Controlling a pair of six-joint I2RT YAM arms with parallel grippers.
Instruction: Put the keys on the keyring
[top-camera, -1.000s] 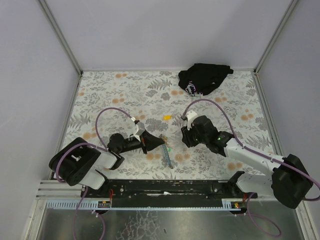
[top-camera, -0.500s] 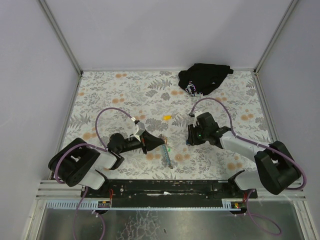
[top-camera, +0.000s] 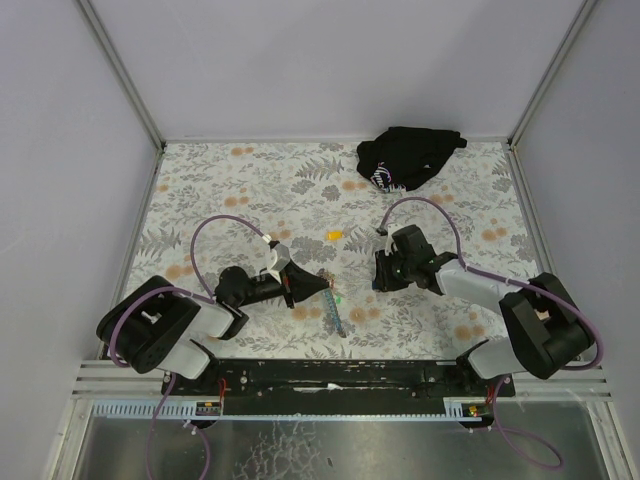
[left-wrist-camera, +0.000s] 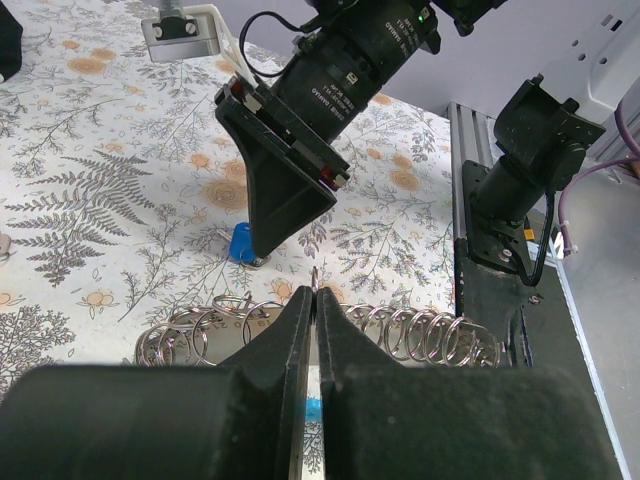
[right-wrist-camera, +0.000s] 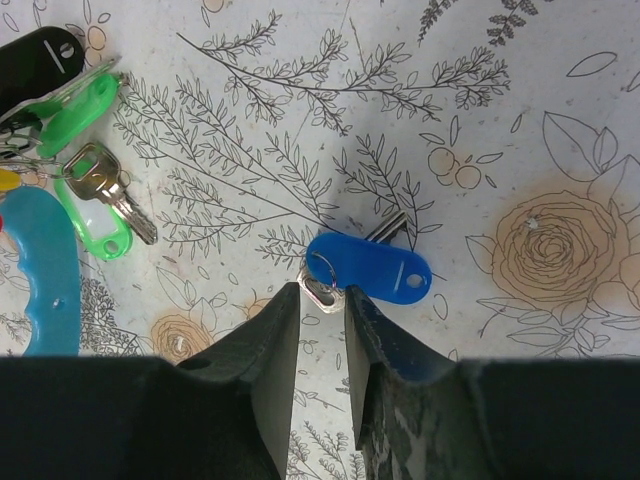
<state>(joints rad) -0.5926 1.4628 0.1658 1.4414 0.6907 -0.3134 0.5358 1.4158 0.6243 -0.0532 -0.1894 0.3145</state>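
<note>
left pincer (left-wrist-camera: 314, 295): pads pressed together, with a thin sliver of metal standing up between the tips. i judge this to be the keyring (left-wrist-camera: 314, 276), held edge-on well above the worktop (left-wrist-camera: 90, 200). its green tag (right-wrist-camera: 82, 108) and a loose key lie beside it.

keys (right-wrist-camera: 345, 270): flat on the worktop, well apart from the keyring cluster. the blue tag (right-wrist-camera: 390, 275) points right and the small silver loop sits at its left end.

right pincer (right-wrist-camera: 320, 294): jaws a little apart, straddling that loop and not yet clamped on it.

finding: the step in hand is the pickup. i advise closing squarely on the loop, not on the slippery tag, and pressing low so that the flat metal does not skate away. lift only once the grip is firm, then carry it left to the held ring.
</note>
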